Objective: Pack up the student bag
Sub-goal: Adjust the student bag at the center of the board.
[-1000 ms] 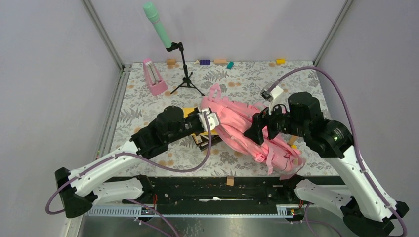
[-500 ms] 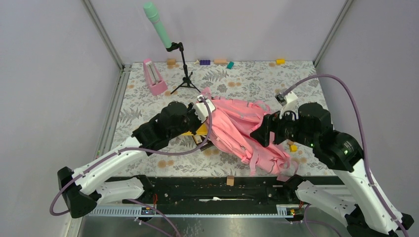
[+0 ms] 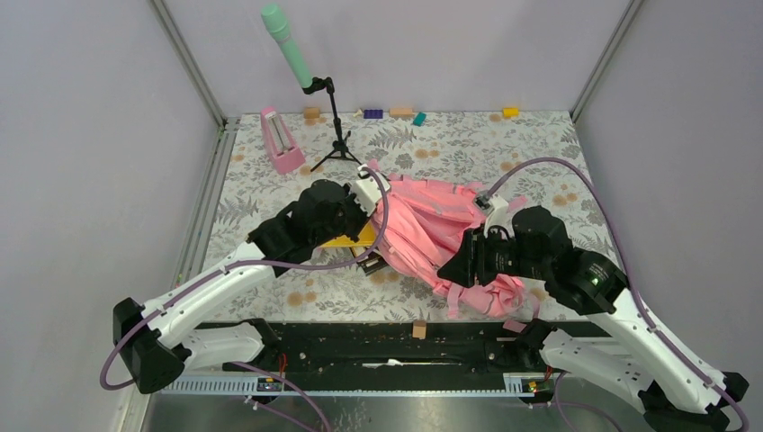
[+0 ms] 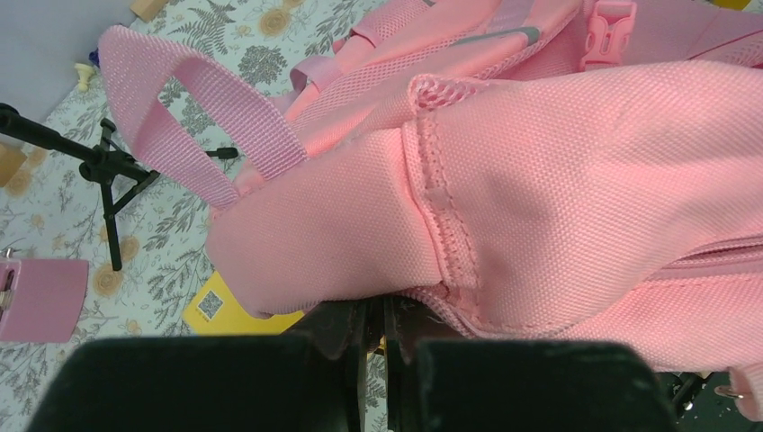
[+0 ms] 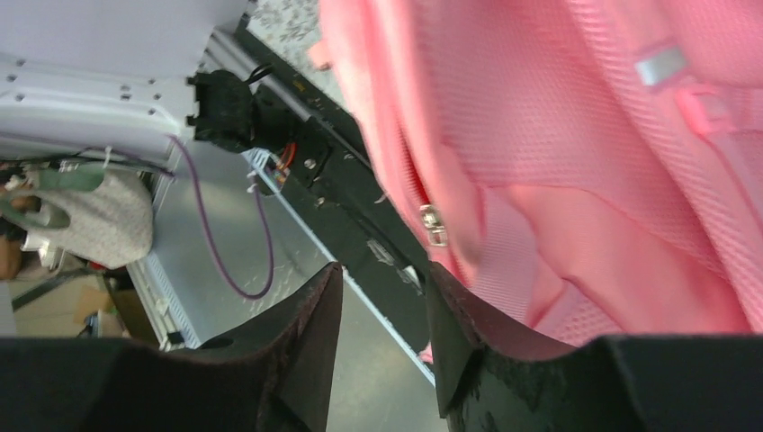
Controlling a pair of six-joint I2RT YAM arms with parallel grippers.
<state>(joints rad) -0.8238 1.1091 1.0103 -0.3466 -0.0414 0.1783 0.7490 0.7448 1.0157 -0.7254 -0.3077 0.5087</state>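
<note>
The student bag [image 3: 432, 225], a large soft pink backpack, lies crumpled in the middle of the table. My left gripper [image 3: 373, 200] is at its left end. In the left wrist view the gripper [image 4: 382, 328] is shut on the bag's seamed edge [image 4: 441, 207], and the pink carry loop [image 4: 193, 108] hangs above. My right gripper [image 3: 456, 265] is at the bag's near edge. In the right wrist view it [image 5: 382, 297] is open and empty, with the bag's mesh side [image 5: 576, 180] against its right finger [image 5: 454, 333] and a metal zip pull [image 5: 432, 223] just above.
A yellow book [image 3: 346, 239] and a dark flat item [image 3: 373, 264] lie under the bag's left end. A pink metronome [image 3: 282, 141] and a microphone tripod [image 3: 337, 144] stand at the back left. Small blocks [image 3: 400, 112] line the back edge.
My left gripper lowered the bag's left end a little. My right arm swung from the bag's right side down to its near edge. The bag bunched toward the left.
</note>
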